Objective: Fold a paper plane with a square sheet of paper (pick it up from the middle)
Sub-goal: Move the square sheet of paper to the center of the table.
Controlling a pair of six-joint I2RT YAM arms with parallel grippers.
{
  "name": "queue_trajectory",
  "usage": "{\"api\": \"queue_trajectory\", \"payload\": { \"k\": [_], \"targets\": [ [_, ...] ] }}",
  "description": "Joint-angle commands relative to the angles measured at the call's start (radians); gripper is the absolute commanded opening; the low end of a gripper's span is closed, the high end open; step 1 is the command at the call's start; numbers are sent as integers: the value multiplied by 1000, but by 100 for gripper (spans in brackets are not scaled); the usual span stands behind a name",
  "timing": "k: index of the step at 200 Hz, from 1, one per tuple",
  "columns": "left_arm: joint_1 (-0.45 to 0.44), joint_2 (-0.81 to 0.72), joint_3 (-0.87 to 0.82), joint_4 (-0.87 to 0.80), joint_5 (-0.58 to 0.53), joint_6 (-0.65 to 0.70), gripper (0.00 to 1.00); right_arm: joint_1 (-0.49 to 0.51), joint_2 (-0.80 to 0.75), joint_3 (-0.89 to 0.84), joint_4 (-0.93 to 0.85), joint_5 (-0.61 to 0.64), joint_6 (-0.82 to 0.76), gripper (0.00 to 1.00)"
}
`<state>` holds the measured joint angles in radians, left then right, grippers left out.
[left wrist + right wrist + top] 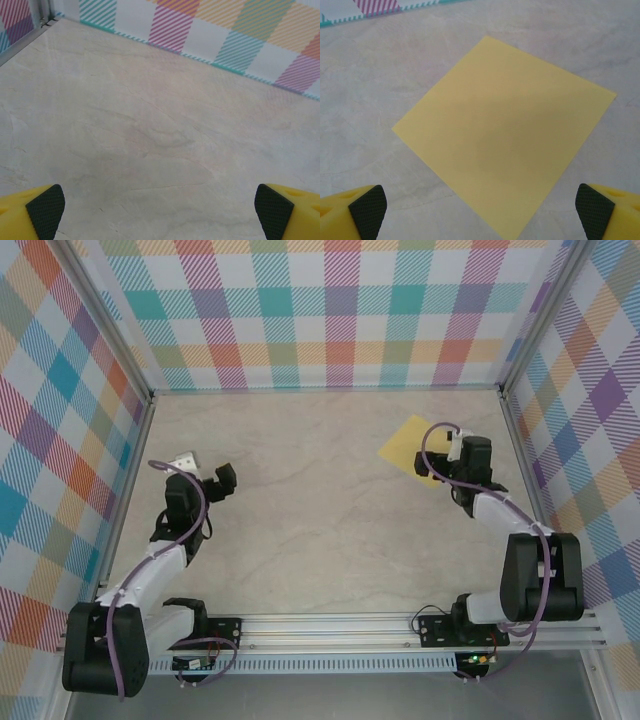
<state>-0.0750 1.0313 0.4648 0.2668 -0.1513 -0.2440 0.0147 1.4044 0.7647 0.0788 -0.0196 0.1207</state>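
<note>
Wide open, the right claw point(480, 212) hovers over the flat yellow sheet point(505, 145), a corner pointing at it; the left claw point(218, 483), open too, sits well apart.

— What's the flat yellow square sheet of paper point(505, 145) like?
— Thin, matt and smooth, its surface even.
— And the pale beige marble-patterned tabletop point(300, 490)?
— Smooth, hard-looking, with a faint sheen.
— The right gripper point(480, 206)?
— Smooth yellow plastic fingers point(332, 217); its black pads point(367, 207) carry a fine cross-hatched grain, matt.
— The surround?
— The silver ribbed rail point(380, 625) looks like bare metal; the multicoloured checked wall panels point(340, 310) look printed and matt.
</note>
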Motion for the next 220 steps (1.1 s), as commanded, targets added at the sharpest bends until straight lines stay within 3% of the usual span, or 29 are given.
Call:
{"api": "queue_trajectory", "payload": {
  "k": [1,51,82,153,220],
  "targets": [
    [15,-16,97,-242,-18,-200,100,-3,69,133,-268,-14,116,100],
    [15,126,220,-343,313,-345,100,-19,245,333,-439,-228,164,100],
    [-11,177,225,-316,389,-369,100,-18,369,454,-505,-329,205,100],
    [-142,235,255,-342,369,-362,100,12,622,778,-675,-294,316,99],
    [-165,215,247,-347,361,-376,100,39,762,930,-780,-289,335,100]
  ]
}}
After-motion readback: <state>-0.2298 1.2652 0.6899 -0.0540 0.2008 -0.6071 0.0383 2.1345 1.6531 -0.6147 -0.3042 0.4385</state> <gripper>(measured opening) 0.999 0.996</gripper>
